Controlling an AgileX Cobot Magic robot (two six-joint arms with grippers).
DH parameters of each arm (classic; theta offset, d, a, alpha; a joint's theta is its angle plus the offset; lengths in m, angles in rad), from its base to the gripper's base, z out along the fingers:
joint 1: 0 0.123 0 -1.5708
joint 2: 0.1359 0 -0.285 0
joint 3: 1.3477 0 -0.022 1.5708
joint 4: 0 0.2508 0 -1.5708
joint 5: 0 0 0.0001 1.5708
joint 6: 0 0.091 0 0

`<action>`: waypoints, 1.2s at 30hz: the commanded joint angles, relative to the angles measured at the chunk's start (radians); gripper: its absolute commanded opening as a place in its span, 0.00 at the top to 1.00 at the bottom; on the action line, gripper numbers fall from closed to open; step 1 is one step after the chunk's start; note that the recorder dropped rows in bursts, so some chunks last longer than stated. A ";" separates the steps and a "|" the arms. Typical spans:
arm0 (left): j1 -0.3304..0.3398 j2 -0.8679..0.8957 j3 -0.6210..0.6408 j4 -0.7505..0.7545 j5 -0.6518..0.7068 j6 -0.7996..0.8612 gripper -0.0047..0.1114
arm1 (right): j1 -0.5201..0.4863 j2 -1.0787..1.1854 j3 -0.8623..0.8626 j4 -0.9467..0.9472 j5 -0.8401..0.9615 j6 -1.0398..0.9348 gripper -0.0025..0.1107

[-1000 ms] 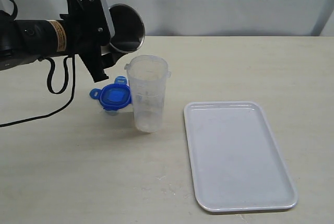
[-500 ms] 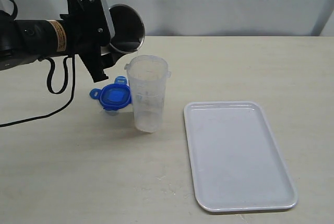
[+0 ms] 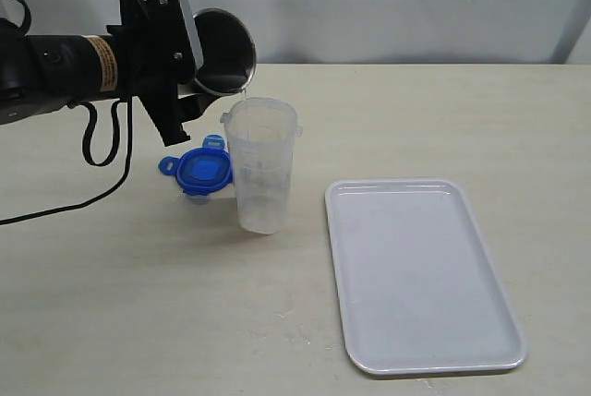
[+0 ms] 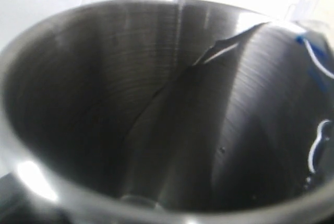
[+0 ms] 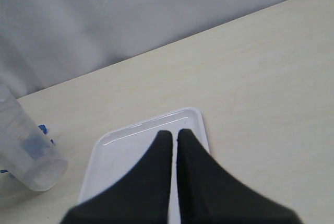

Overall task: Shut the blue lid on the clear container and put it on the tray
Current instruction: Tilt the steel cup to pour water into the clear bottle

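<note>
The clear container (image 3: 261, 165) stands upright and uncovered on the table, left of the tray (image 3: 420, 276). The blue lid (image 3: 203, 173) lies flat on the table right behind it on the left. My left gripper (image 3: 196, 66) is shut on a steel cup (image 3: 224, 50), held tipped on its side with its rim just above the container's mouth. A thin stream runs from the rim into the container. In the left wrist view the cup's inside (image 4: 156, 104) fills the picture. My right gripper (image 5: 174, 134) is shut and empty, in front of the tray (image 5: 120, 145).
A black cable (image 3: 102, 151) hangs from the left arm down to the table at the left. The pale backdrop (image 3: 388, 8) rises behind the table's far edge. The right arm does not show in the exterior view.
A thin stream now shows between the cup's rim and the container's mouth. Neither arm has visibly moved.
</note>
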State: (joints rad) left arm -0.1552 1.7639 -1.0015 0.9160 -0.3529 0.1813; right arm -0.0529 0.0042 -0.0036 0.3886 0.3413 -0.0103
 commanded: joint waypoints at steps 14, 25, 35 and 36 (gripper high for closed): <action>-0.008 -0.012 -0.013 -0.011 -0.038 0.008 0.96 | -0.003 -0.004 0.004 0.001 0.002 0.001 0.94; -0.008 -0.012 -0.013 -0.011 -0.033 0.032 0.96 | -0.003 -0.004 0.004 0.001 0.002 0.001 0.94; -0.008 -0.012 -0.013 -0.011 -0.031 0.032 0.96 | -0.003 -0.004 0.004 0.001 0.002 0.001 0.94; -0.008 -0.012 -0.013 -0.013 -0.031 0.032 0.96 | -0.003 -0.004 0.004 0.001 0.002 0.001 0.94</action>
State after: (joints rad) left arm -0.1552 1.7639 -1.0015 0.9160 -0.3506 0.2098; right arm -0.0529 0.0042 -0.0036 0.3886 0.3413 -0.0103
